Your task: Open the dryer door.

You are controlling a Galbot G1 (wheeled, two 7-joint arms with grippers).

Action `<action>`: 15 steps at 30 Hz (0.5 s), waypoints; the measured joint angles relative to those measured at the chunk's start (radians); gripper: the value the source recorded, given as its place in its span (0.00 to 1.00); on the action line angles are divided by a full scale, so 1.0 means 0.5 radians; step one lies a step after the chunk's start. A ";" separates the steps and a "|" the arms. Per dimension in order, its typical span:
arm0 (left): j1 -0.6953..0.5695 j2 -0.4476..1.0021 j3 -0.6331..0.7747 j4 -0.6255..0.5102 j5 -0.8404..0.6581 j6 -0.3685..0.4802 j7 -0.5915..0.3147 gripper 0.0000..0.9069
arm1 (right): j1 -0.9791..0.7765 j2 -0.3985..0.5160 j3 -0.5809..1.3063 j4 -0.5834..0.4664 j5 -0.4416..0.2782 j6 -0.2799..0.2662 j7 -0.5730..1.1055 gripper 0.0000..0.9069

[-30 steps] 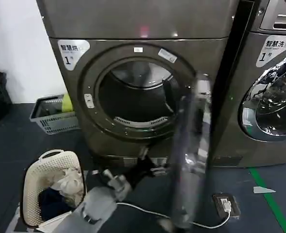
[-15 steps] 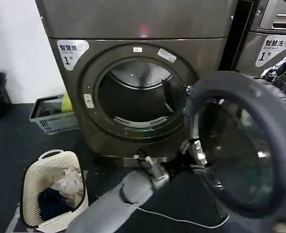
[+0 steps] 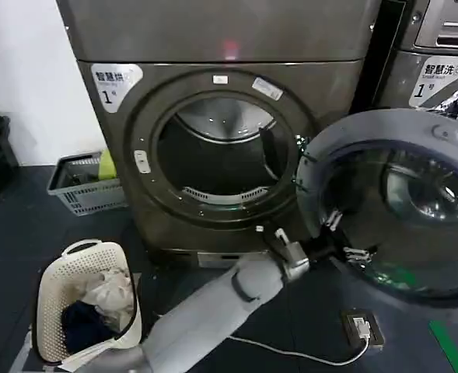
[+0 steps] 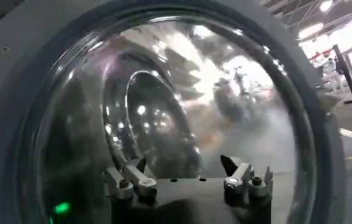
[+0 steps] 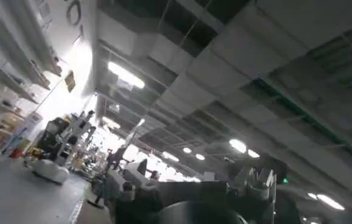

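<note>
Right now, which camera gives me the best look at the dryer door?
The head view: the dryer door shows almost whole, swung wide open to the right of the drum opening, with the left hand against its glass. The left wrist view gives a close-up of the glass and the rim around it; the right wrist view faces a ceiling.
</note>
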 joint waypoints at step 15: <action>0.013 0.070 -0.015 -0.047 0.024 0.044 0.051 1.00 | -0.002 -0.053 -0.001 -0.089 -0.004 0.072 -0.020 1.00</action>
